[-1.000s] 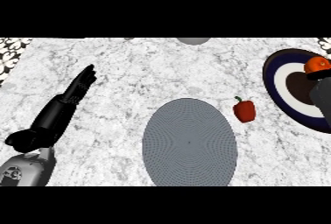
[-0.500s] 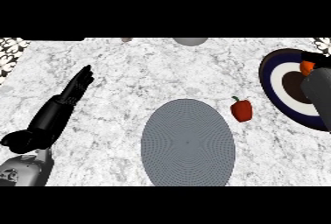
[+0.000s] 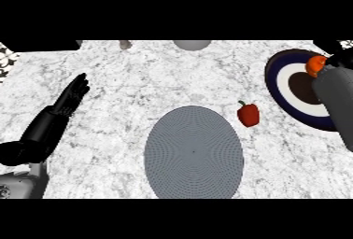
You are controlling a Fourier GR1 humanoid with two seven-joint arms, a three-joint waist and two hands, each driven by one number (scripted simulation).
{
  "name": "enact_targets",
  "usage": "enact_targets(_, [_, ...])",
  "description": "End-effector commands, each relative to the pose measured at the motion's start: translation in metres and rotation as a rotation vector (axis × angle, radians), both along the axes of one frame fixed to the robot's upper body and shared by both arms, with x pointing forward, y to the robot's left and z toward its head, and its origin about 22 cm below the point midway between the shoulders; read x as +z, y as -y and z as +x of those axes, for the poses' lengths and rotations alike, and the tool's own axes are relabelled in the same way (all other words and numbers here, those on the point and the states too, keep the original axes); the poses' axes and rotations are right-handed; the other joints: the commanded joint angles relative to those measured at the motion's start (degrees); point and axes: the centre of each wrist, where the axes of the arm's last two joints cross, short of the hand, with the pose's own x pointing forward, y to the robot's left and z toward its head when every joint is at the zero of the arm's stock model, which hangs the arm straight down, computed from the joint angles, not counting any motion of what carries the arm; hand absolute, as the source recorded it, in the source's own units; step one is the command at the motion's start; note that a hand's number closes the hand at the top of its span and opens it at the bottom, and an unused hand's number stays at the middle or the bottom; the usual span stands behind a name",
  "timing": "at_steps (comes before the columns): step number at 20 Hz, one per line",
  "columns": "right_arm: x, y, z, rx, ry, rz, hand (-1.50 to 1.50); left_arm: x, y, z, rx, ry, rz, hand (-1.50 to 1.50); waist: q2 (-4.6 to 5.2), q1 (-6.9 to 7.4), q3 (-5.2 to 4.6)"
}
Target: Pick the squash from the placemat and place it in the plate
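An orange squash point(image 3: 315, 65) lies on the inner part of the plate point(image 3: 281, 86), a round plate with a navy rim, a white ring and a dark centre at the right edge. My right hand point(image 3: 342, 59) is right beside the squash and hides part of it; its grey forearm point(image 3: 336, 100) crosses the plate. The grey oval placemat point(image 3: 193, 151) in the middle has nothing on it. My left hand point(image 3: 71, 97) rests open on the counter at the left, fingers straight, far from the placemat.
A red bell pepper point(image 3: 248, 115) lies on the marble counter between placemat and plate. At the far edge sit a grey rounded object point(image 3: 192, 45) and a small brown item point(image 3: 124, 45). A dark block point(image 3: 41, 45) fills the top left corner.
The whole scene has slid a little to the left in view. My right forearm now reaches further up across the plate, with the squash still beside the hand. The left hand keeps its pose.
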Motion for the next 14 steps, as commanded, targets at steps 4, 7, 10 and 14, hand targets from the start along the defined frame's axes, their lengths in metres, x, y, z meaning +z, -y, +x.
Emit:
enact_targets(4, [-0.037, -0.026, -0.031, 0.062, 0.151, 0.002, -1.50, -0.004, -0.007, -0.008, 0.025, 0.002, 0.011, 0.00, -0.68, -2.15, -0.15])
enact_targets(7, [-0.059, -0.036, -0.052, 0.067, 0.171, 0.006, -1.50, -0.006, -0.008, -0.014, 0.027, -0.007, -0.002, 0.00, -0.54, -1.66, -0.16])
enact_targets(10, [-0.080, -0.053, -0.076, 0.074, 0.183, 0.005, -1.50, 0.006, -0.011, -0.004, 0.032, 0.008, 0.009, 0.00, -0.43, -2.11, -0.19])
enact_targets(14, [-0.089, -0.060, -0.105, 0.066, 0.190, -0.025, -1.50, -0.004, -0.008, -0.015, 0.009, -0.001, -0.002, 0.00, -0.24, -0.85, -0.29])
